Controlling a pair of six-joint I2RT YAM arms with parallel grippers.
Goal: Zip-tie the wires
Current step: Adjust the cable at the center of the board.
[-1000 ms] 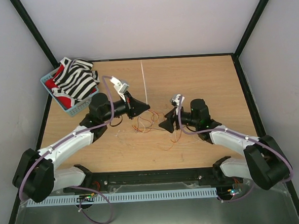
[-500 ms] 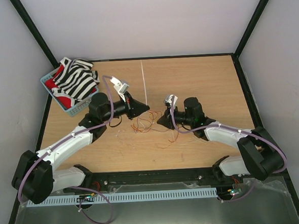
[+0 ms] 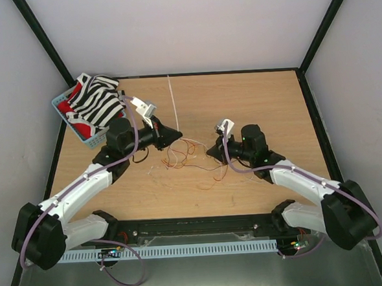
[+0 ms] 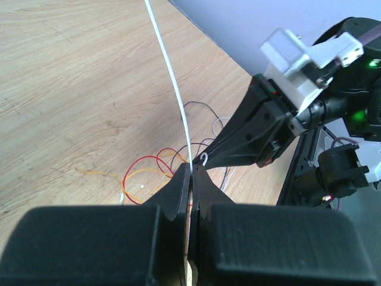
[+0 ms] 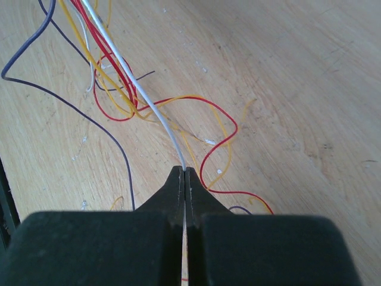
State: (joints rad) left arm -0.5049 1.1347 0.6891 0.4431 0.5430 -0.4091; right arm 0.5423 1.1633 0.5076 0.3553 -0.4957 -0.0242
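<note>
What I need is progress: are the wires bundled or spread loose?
Spread loose. The wires hang in loose loops from the left gripper; the zip tie sticks out of the left gripper, not wrapped around them.

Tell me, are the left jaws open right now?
No, in the left wrist view the left jaws are pressed shut on the zip tie.

The zip tie (image 4: 172, 83), a thin, whitish, slightly bowed strip, is pinched at its near end between the closed tips of the left hand (image 4: 191, 173) and reaches straight ahead of it. The wires (image 5: 128, 95), hair-thin red, orange, dark and pale strands, hang loosely tangled from the left hand's tips just ahead of the right hand (image 5: 184, 174), between the two hands. One pale strand runs into the right hand's closed tips.
</note>
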